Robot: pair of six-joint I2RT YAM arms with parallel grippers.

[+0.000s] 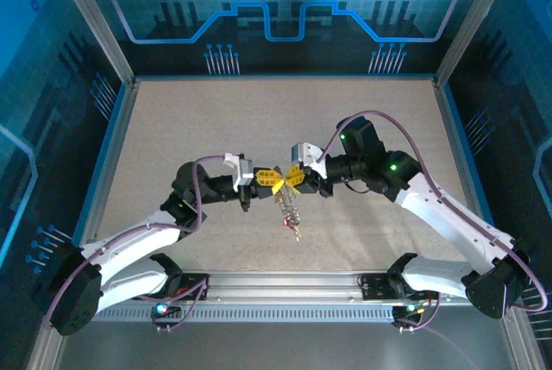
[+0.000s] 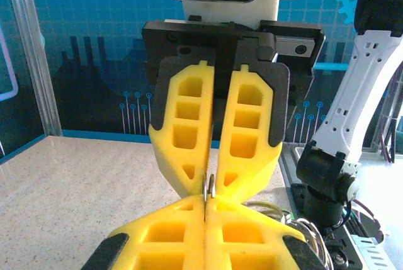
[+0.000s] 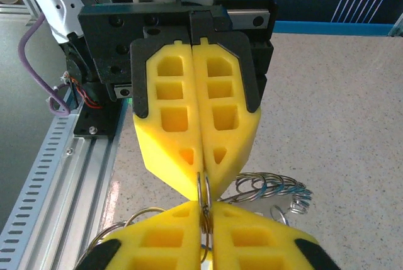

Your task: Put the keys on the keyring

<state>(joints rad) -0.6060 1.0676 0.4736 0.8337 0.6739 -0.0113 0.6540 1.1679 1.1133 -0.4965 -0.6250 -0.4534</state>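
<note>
Top external: left gripper (image 1: 267,183), right gripper (image 1: 294,178) tip to tip, left clamped and right closing on ring (image 2: 210,188), edge-on between them; keys (image 1: 290,210) dangle below.

Yellow, cut-out fingers (image 2: 186,125) in black shells are bolted to a black, screw-studded block (image 2: 189,37) behind them. Farther back from the fingers run white arm casings (image 1: 440,206) and purple cables (image 3: 26,53).

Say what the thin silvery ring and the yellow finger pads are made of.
Thin silvery ring: likely polished steel wire, glinting edge-on. Yellow finger pads: matte moulded plastic or firm foam, given the dull surface and hollow cells.
</note>
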